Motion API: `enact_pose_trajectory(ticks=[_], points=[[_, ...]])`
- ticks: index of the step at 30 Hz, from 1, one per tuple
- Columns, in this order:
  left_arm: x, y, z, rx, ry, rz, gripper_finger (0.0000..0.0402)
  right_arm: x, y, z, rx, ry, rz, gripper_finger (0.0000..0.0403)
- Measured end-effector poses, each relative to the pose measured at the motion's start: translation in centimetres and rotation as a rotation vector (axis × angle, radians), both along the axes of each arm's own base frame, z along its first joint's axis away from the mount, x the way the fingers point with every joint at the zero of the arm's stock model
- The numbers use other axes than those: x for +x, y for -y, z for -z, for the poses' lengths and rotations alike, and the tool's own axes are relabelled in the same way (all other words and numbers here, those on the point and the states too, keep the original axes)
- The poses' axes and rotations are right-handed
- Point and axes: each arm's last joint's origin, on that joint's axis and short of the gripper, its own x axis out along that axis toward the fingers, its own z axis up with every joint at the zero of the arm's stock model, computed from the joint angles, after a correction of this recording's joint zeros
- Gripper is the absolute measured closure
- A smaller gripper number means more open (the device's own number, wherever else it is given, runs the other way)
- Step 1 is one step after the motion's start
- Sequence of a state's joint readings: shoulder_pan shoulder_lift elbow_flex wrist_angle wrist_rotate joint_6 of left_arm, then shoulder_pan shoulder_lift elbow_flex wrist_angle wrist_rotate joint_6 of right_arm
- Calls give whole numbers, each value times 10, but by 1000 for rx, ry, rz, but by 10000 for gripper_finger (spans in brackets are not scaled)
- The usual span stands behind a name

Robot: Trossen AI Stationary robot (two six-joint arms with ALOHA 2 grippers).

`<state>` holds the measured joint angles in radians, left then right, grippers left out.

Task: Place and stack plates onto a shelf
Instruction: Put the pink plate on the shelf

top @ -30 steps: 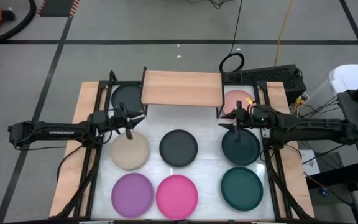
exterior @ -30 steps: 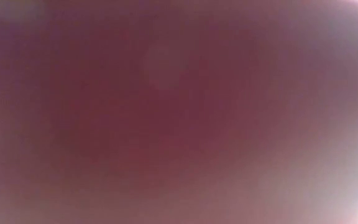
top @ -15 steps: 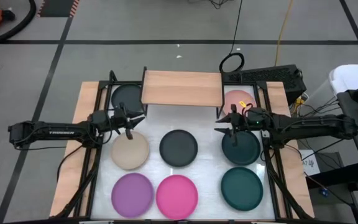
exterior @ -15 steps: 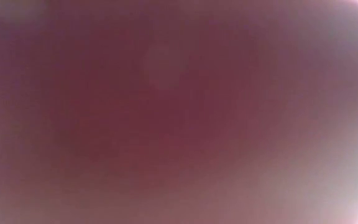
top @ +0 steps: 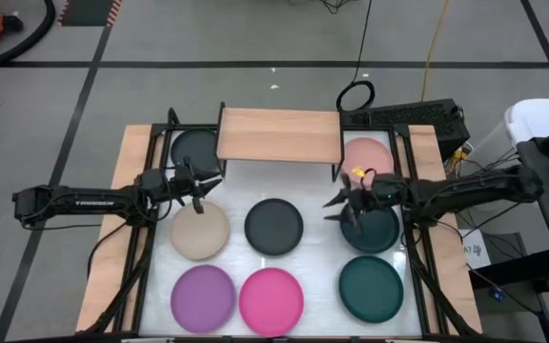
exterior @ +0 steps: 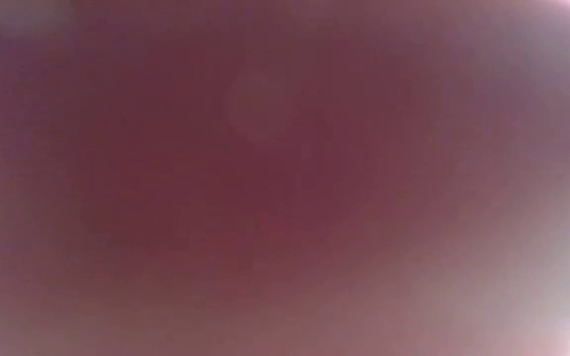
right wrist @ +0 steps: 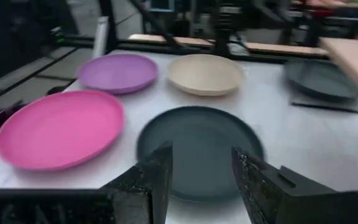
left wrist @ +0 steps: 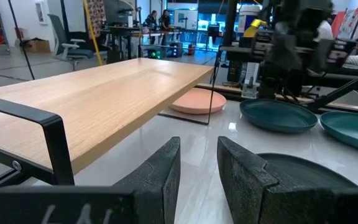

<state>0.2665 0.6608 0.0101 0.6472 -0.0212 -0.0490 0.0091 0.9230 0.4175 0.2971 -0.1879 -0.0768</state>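
The shelf (top: 279, 135) stands at the table's far middle, its board bare. On the table lie a charcoal plate (top: 195, 148) just left of the shelf's left end, a pale pink plate (top: 366, 152), a beige plate (top: 199, 232), a charcoal plate (top: 274, 226), two dark teal plates (top: 370, 229) (top: 371, 287), a purple plate (top: 202, 297) and a magenta plate (top: 271, 300). My left gripper (top: 199, 197) hovers over the beige plate's far rim, slightly open and empty. My right gripper (top: 336, 211) is open and empty at the left rim of the farther teal plate, facing the middle charcoal plate (right wrist: 197, 146).
The low view is blocked by a reddish blur. Black frame rails (top: 151, 248) run along both sides of the white surface. A keyboard (top: 417, 116) and cables lie at the far right. White surface shows between the shelf and the middle charcoal plate.
My right gripper has moved toward the near edge and a little toward the table's left edge, from the far rim of the teal plate toward the middle charcoal plate, turning as it went.
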Motion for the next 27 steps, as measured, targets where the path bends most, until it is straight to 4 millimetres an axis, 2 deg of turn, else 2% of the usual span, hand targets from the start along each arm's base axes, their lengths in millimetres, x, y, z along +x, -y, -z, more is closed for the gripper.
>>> enact_pose_trajectory(ticks=[6, 10, 14, 20, 24, 27], points=[[0, 0, 0, 0, 0, 0, 292, 22, -24, 13, -77, 63, -133, 259], [0, 0, 0, 0, 0, 0, 292, 33, -45, 21, -44, 111, -205, 259], [0, 0, 0, 0, 0, -1, 292, 47, -67, 28, -32, 48, -244, 259], [0, 0, 0, 0, 0, 0, 292, 67, -106, 45, -208, -52, -316, 259], [0, 0, 0, 0, 0, 0, 292, 73, -131, 55, -350, -40, -437, 259], [0, 0, 0, 0, 0, 0, 292, 76, -148, 60, -421, -25, -456, 259]])
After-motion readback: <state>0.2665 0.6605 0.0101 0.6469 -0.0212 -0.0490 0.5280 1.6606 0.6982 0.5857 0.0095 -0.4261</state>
